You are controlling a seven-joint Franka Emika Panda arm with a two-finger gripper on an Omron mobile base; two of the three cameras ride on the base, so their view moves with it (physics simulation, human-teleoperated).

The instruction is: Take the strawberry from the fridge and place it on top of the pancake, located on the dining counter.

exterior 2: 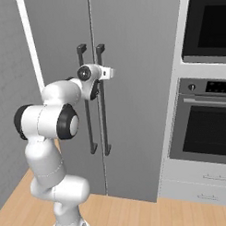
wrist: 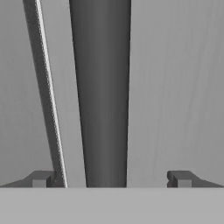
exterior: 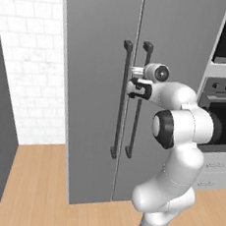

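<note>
The fridge (exterior: pixel 98 84) takes up the centre of both base views, tall and grey, and both its doors are shut, so by my reckoning the job has hardly begun: no door opened, no fruit fetched, nothing carried anywhere. The strawberry must be behind those doors, though I cannot see it from here, and getting a door open is the step in hand.

To the right of the frame stands the black-fronted wall oven (exterior 2: pixel 207 125), with grey drawers (exterior 2: pixel 205 185) under it along the lower right. A white tiled wall (exterior: pixel 26 61) fills the upper left of the left base view, and a light wooden floor (exterior: pixel 38 186) runs along the bottom.

The white arm reaches from the lower part of the frame up to the middle of the fridge front, where the two dark bar handles hang side by side at the seam between the doors.

The gripper (wrist: pixel 111 178) is spread wide, holding nothing. In the hand view the right-hand handle (wrist: pixel 103 96) runs straight up between the two fingertips, lined up for a grip but not pinched yet. The door seam (wrist: pixel 48 87) shows as a pale line just left of it.

What bars the way is simply the closed door.
</note>
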